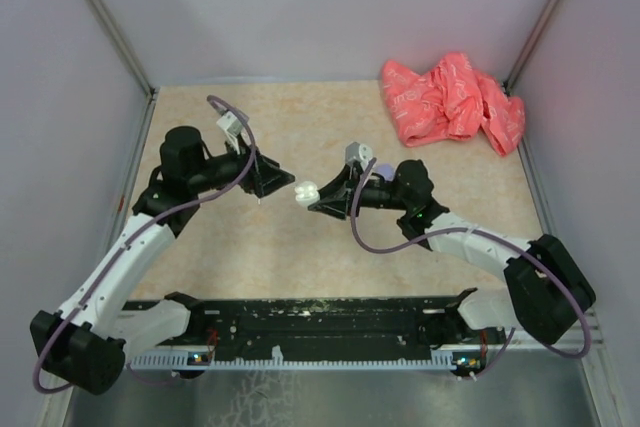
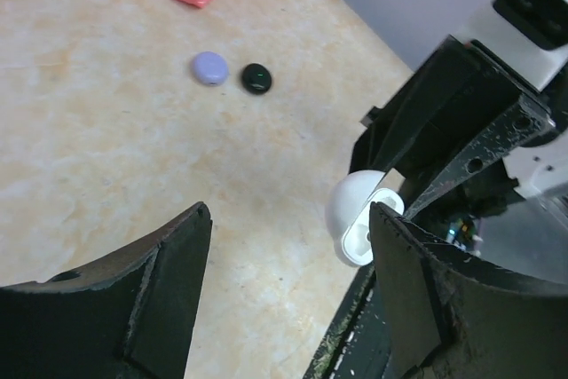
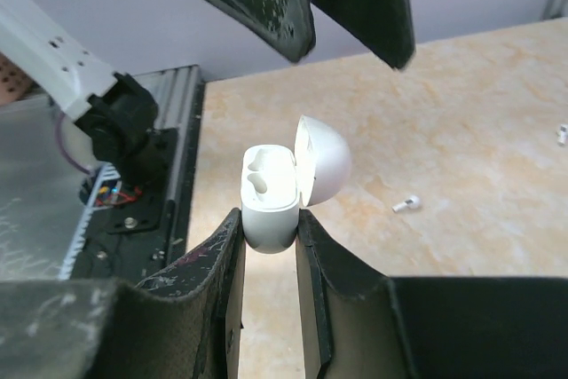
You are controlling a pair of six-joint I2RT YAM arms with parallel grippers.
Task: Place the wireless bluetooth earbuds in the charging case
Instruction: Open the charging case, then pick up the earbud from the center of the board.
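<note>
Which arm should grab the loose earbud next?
Left. The left gripper is open and empty, while the right gripper is shut on the open white case; the earbud lies loose on the table.

A beige marbled table (image 1: 250, 247) serves as the supporting surface. A crumpled pink cloth (image 1: 450, 102) is laid at its far right corner. A lavender disc (image 2: 210, 67) and a black disc (image 2: 256, 78) are set just beside each other near the cloth. A white earbud (image 3: 406, 204) is laid on the bare surface.

Bare table (image 1: 250, 247) at near centre, pink cloth (image 1: 452, 99) blocking far right corner, left jaws close before open charging case (image 1: 306, 191).
</note>
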